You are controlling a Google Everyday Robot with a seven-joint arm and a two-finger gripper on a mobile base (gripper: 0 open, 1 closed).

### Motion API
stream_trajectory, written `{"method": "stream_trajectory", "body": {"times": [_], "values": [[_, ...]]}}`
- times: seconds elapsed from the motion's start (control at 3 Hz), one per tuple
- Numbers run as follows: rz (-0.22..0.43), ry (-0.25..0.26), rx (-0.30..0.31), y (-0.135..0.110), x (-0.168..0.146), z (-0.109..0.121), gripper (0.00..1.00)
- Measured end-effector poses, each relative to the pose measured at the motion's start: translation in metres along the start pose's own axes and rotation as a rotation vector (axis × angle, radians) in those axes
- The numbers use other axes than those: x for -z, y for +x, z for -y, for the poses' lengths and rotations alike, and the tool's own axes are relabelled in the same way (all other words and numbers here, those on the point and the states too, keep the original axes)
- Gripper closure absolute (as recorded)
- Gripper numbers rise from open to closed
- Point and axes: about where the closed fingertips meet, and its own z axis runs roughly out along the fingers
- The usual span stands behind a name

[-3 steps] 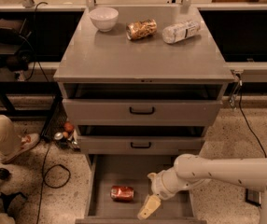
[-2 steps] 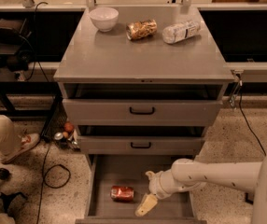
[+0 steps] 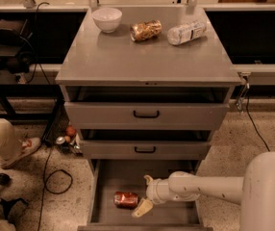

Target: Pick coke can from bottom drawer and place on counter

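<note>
Cream fingers (image 3: 142, 208) of the tool (image 3: 145, 194) stand spread apart, released and holding nothing, low inside the open bottom drawer (image 3: 118, 174). The red can (image 3: 126, 199) lies on its side on the drawer floor just beside the tool, on the side away from the white arm (image 3: 209, 189). Two upper drawers (image 3: 146, 114) are partly pulled out. At the back of the grey surface (image 3: 147, 59) sit a white bowl (image 3: 106, 19), a gold-brown can and a clear bottle (image 3: 186, 32) lying down.
</note>
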Motion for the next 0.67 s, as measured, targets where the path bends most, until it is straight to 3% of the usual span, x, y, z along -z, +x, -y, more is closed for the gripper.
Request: {"method": "stream_trajectory", "body": {"times": [0.33, 0.67], "values": [[0.033, 0.0, -0.005, 0.0073, -0.0545, 0.0086, 0.0], [0.031, -0.001, -0.001, 0.007, -0.0571, 0.0077, 0.0]]}}
